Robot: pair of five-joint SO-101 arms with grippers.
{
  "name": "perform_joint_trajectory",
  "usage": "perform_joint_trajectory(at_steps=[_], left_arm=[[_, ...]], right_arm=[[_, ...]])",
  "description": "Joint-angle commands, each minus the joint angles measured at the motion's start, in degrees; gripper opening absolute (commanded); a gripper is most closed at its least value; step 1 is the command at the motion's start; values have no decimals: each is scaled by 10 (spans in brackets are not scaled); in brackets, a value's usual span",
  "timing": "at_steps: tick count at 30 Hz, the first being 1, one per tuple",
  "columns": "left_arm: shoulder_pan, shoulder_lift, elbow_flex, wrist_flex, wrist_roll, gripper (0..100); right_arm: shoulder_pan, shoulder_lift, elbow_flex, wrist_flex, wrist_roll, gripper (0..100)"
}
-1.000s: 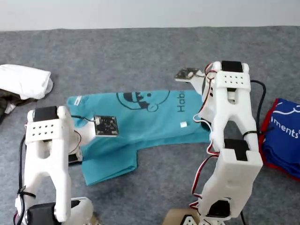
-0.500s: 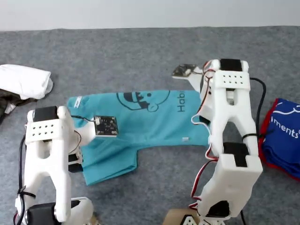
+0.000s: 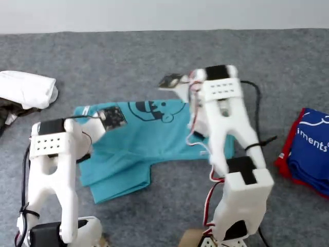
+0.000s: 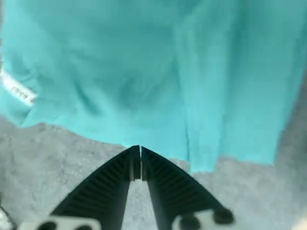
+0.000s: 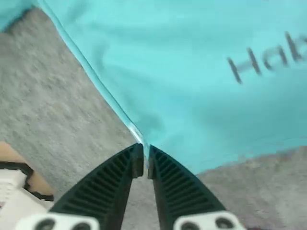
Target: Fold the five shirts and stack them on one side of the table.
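Note:
A teal shirt (image 3: 149,136) with a dark print lies across the middle of the grey table. My left gripper (image 4: 140,155) is shut, its tips pinching the near edge of the teal shirt (image 4: 144,72) on the shirt's left side. My right gripper (image 5: 144,152) is nearly shut over the hem of the teal shirt (image 5: 201,76), beside the dark lettering. In the high view the right arm (image 3: 221,113) hangs over the shirt's right part and hides that end. The left arm (image 3: 51,154) stands at the shirt's left end.
A folded white shirt (image 3: 28,87) lies at the far left on a dark garment (image 3: 9,112). A folded blue shirt (image 3: 311,149) on a red one sits at the right edge. Bare grey felt (image 3: 128,56) stretches behind the teal shirt.
The right arm has swung left. The left arm's wrist has shifted farther from the front edge, and the shirt's left side has bunched.

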Motion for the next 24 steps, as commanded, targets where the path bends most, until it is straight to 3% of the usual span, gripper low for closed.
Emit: perform_joint_trajectory(at_steps=[1, 6, 15, 20, 24], left_arm=[[2, -17, 7, -61, 132, 3], [62, -16, 37, -85, 232, 3], [197, -16, 131, -82, 259, 3], [251, -21, 123, 4, 259, 3], [255, -22, 65, 50, 277, 3]], right_arm=[[-15, -9, -5, 19, -48, 9], [-13, -7, -4, 19, -79, 9], [11, -31, -4, 22, -110, 9], [18, -55, -4, 22, -109, 9], [17, -65, -3, 22, -112, 9]])
